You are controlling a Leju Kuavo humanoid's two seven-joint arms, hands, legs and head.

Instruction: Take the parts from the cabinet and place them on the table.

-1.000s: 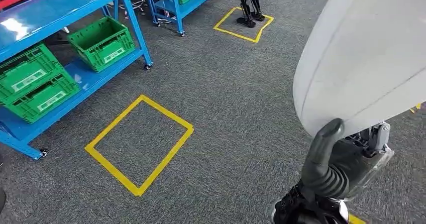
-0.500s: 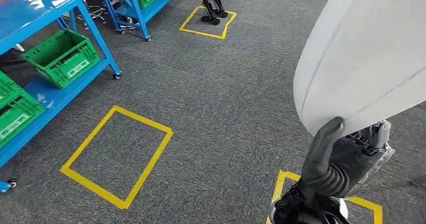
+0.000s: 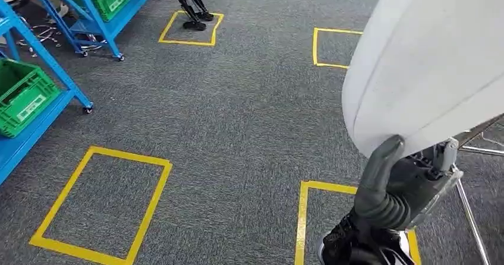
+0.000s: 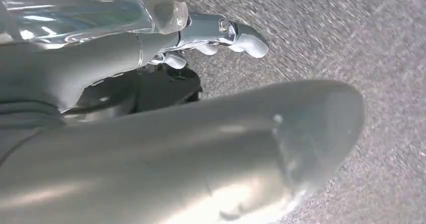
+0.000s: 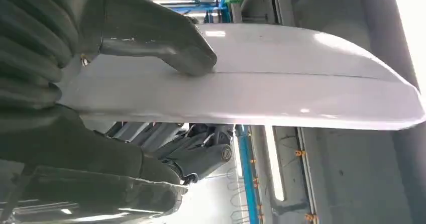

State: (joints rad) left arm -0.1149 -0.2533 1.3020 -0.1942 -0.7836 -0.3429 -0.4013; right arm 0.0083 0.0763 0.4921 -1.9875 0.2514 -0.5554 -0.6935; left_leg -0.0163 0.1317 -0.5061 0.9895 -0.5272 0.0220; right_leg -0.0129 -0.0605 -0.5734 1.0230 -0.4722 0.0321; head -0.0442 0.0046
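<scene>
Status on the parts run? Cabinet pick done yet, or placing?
Done: a part is picked. The right hand grips a large white curved panel, thumb pressed on its face in the right wrist view. In hand: carrying it over grey carpet with yellow taped squares; blue shelving with green crates lies to the left. Left: placing, with no table in view. The left hand looks empty.
</scene>
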